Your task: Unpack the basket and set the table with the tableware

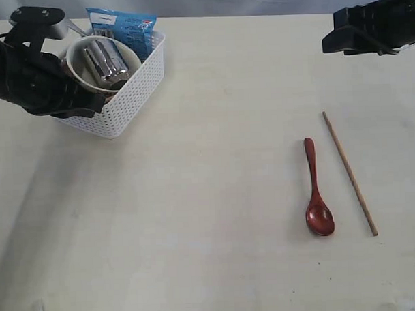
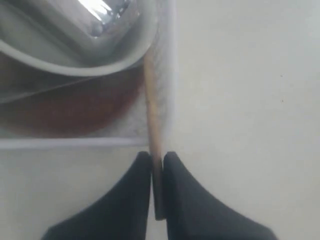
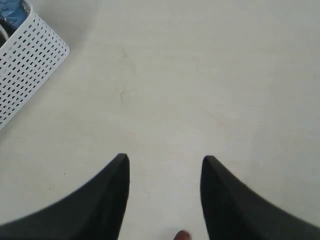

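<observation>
The white basket (image 1: 134,96) stands at the table's (image 1: 209,196) back left and holds a cream bowl (image 1: 78,68) with a steel cup (image 1: 109,62) lying in it. My left gripper (image 2: 157,160) is shut on a brown wooden chopstick (image 2: 151,110) that leans along the basket's inner wall beside the bowl (image 2: 75,65). A reddish-brown plate (image 2: 75,107) shows under the bowl. On the table's right lie a dark red spoon (image 1: 316,192) and another chopstick (image 1: 349,172). My right gripper (image 3: 165,162) hangs open and empty above bare table, with the spoon's tip (image 3: 182,235) below it.
A blue snack packet (image 1: 124,25) stands at the back of the basket. The left arm (image 1: 34,79) covers the basket's near left corner. The right arm (image 1: 373,27) is high at the back right. The basket's corner (image 3: 25,70) shows in the right wrist view.
</observation>
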{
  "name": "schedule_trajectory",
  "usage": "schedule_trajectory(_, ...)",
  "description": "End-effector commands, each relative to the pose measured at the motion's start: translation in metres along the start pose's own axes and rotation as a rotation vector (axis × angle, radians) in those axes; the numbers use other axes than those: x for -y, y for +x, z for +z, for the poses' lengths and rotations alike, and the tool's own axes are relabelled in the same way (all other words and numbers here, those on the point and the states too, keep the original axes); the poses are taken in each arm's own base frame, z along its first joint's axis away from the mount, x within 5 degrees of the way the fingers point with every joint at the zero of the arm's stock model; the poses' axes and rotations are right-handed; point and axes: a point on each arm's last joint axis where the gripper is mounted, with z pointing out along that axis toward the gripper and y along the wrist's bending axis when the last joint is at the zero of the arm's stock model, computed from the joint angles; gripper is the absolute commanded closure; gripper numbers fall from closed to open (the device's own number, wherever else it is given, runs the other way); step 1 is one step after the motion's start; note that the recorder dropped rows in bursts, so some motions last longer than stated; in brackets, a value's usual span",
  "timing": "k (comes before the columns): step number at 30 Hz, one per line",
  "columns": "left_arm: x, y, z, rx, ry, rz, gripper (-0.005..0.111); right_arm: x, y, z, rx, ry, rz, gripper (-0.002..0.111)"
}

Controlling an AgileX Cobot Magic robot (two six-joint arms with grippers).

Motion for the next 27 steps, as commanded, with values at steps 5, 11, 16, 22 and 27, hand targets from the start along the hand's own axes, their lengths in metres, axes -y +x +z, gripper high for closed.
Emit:
schedule_trajectory(5,0.001,0.002,-0.001,-0.008,0.006,-0.004,0.107,-0.002,-0.001,-0.004,-0.001,-0.021,-0.029,0.064)
schedule_trajectory(11,0.009,0.0,-0.018,0.008,0.034,0.004,0.107,-0.002,-0.002,-0.004,0.004,-0.025,-0.036,0.064)
schedule_trajectory(16,0.018,-0.002,-0.041,0.053,0.052,0.026,0.107,-0.002,-0.002,-0.004,0.004,-0.025,-0.036,0.064)
schedule_trajectory(22,0.026,-0.001,-0.064,0.094,0.068,0.036,0.107,-0.003,-0.002,-0.004,0.003,-0.026,-0.035,0.064)
schedule_trajectory(27,0.032,0.001,-0.078,0.111,0.084,0.053,0.107,-0.003,-0.002,-0.004,0.002,-0.028,-0.035,0.064)
